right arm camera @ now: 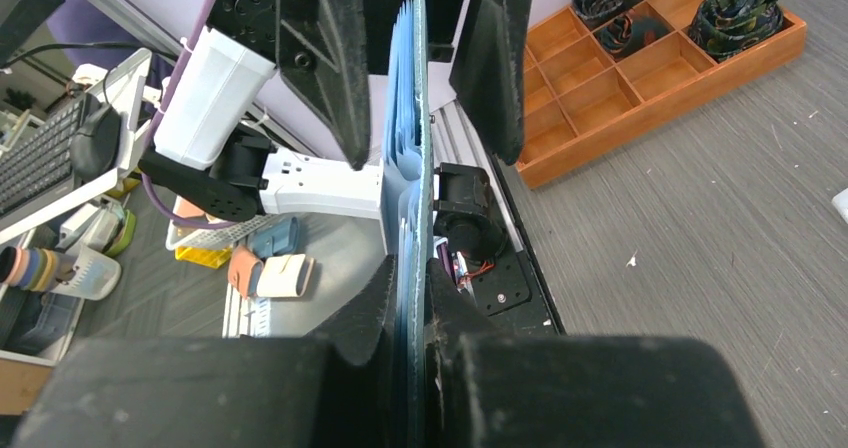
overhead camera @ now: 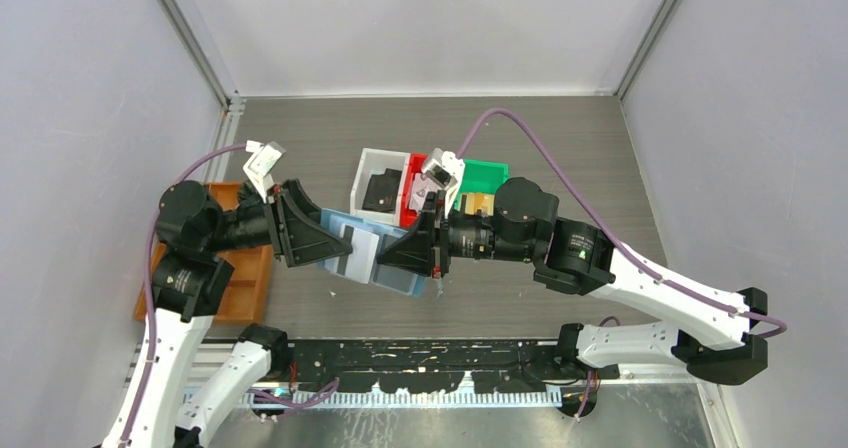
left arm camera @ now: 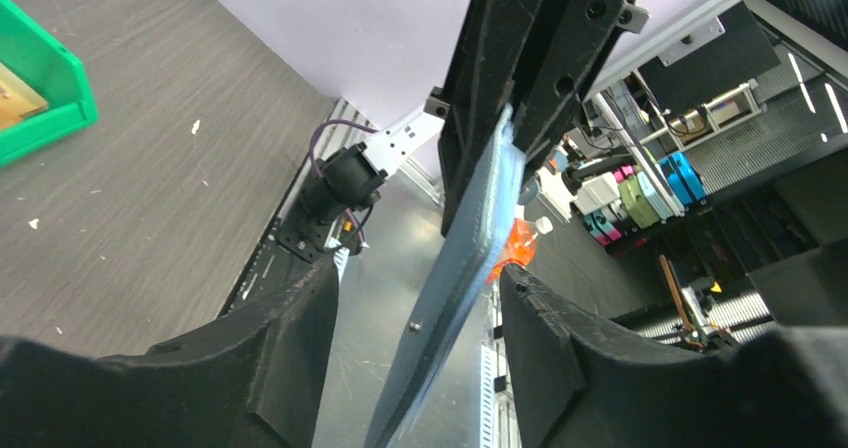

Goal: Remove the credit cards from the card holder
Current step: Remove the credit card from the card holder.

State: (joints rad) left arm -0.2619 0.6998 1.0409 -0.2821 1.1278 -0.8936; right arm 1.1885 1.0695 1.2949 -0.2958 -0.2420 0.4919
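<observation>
Hanging above the grey surface (overhead camera: 560, 148) in the middle of the top view, the card holder (overhead camera: 362, 256) is spread open and carried off the surface between the two arms. The right gripper (overhead camera: 392, 256) is clamped on its right end, while the left gripper (overhead camera: 335, 243) straddles its left end. Just above them in the frame stand a white bin (overhead camera: 372, 160) with a flat black item (overhead camera: 383, 190) inside, a red bin (overhead camera: 415, 163) and a green bin (overhead camera: 490, 173). An orange-brown tray (overhead camera: 245, 288) lies at the left, partly under the left arm. From the left wrist, the card holder runs edge-on from the bottom centre up to the top, where the right gripper pinches it. The left gripper's own fingers (left arm camera: 270, 348) stand at the bottom on either side of it with a clear gap on each side, so this gripper is open and holds nothing. A small stud (left arm camera: 413, 325) shows on the holder's dark blue face. From the right wrist, the holder again stands edge-on in the centre, its pale blue slot layers fanned slightly, and the right gripper's fingers (right arm camera: 370, 308) press against both faces at the bottom. The left fingers flank it at the top without touching. Whether any credit cards sit in the slots cannot be told.
</observation>
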